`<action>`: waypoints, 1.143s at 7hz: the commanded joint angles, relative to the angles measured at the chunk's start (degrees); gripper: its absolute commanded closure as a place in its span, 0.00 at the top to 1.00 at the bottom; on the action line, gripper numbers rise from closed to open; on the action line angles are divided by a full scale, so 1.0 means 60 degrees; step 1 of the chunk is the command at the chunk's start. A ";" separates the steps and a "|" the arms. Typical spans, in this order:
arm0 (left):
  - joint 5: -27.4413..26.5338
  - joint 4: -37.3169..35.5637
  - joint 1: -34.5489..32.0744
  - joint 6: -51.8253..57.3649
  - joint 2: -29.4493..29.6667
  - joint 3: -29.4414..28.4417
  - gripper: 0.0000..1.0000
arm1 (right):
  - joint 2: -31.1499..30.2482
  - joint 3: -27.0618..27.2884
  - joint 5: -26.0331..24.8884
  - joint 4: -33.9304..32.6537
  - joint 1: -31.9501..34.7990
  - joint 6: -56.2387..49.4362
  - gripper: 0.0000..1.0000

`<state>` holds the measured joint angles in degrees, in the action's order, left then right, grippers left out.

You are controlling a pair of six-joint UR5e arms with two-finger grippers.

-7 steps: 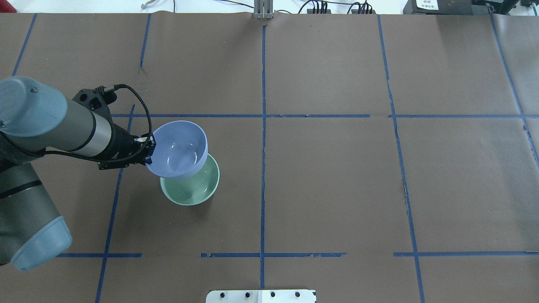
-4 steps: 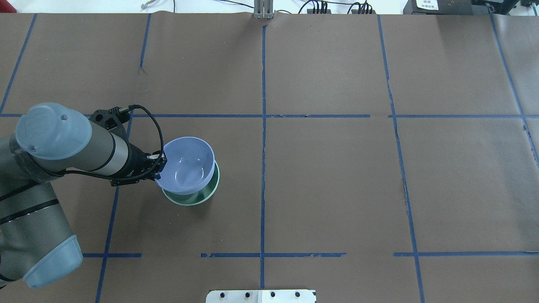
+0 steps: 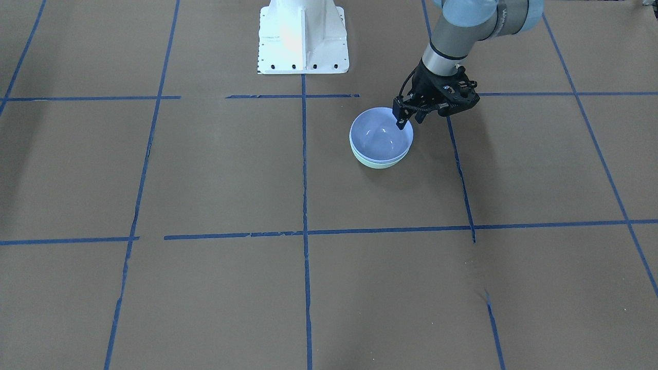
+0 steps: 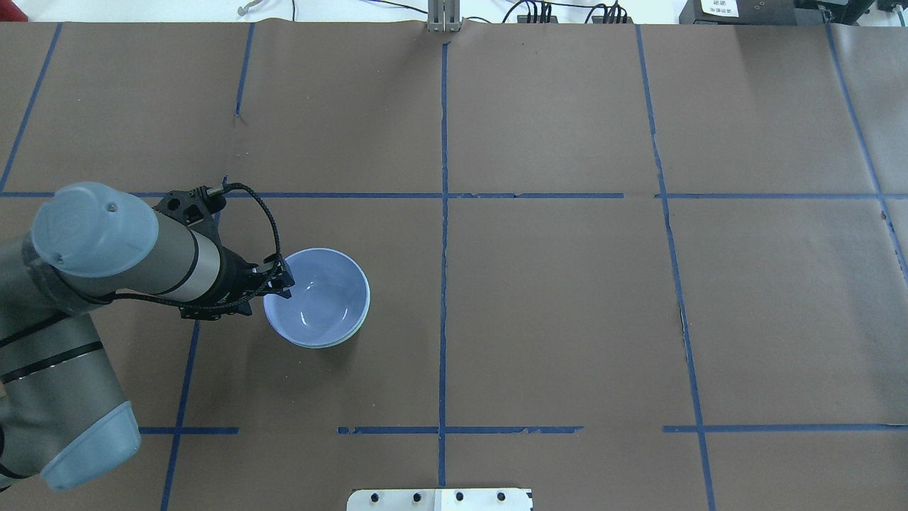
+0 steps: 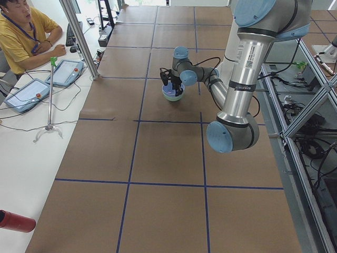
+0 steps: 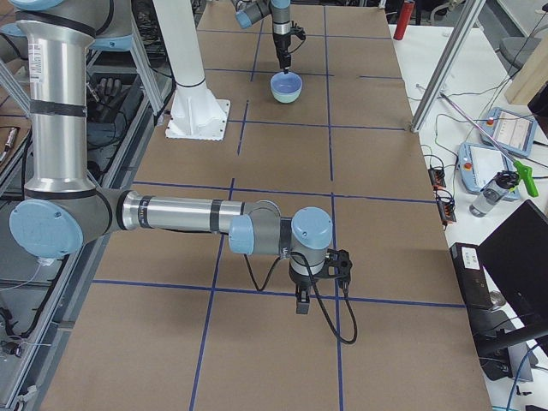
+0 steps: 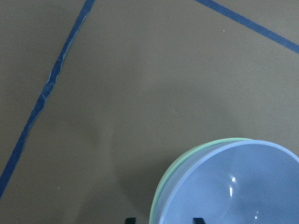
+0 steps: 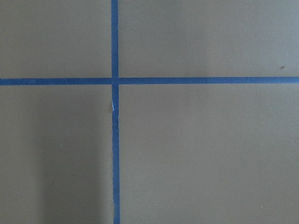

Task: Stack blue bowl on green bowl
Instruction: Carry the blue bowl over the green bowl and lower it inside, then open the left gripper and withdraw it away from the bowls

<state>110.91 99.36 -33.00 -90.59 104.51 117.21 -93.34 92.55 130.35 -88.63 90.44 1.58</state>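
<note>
Currently got brown-paper table (image 4: 567, 298) with blue tape grid (image 4: 443, 284). Seeing left arm (image 4: 106, 248) reaching in over the table's left half, wrist angled down toward the bowls. Got right arm (image 6: 171, 214) stretched low over the paper, well apart from the bowls. Seeing white base pedestal (image 3: 303, 36) at the robot-side edge. Got blue bowl (image 4: 323, 298) seated upright inside green bowl (image 3: 379, 165), nested, with just a thin mint edge peeking out around it. Got left gripper (image 3: 408, 122) at the blue bowl's rim on the arm's side, fingers spread astride it, one inside and one outside, not pinching. Seeing right gripper (image 6: 301, 306) pointing down over a tape crossing; can't tell whether spread or closed.
</note>
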 commanded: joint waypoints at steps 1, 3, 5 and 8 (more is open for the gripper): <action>0.1704 0.0067 -0.1592 0.2701 -0.0277 0.0314 1.00 | 0.0000 0.0000 0.0013 0.0007 0.0000 0.0000 1.00; 0.2783 0.0052 -0.3981 0.7340 -0.1881 0.0285 1.00 | 0.0000 0.0000 0.0013 -0.0008 0.0000 0.0000 1.00; 0.2915 -0.0761 -0.6747 1.3075 -0.3147 -0.0486 1.00 | 0.0000 0.0000 -0.0001 0.0007 0.0000 0.0000 1.00; 0.3047 -0.2598 -1.0207 1.7148 -0.3295 -0.2286 1.00 | 0.0000 0.0000 -0.0002 -0.0008 0.0000 0.0000 1.00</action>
<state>128.50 86.11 -85.96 6.68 85.54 108.37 -93.34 92.55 130.34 -88.61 90.44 1.58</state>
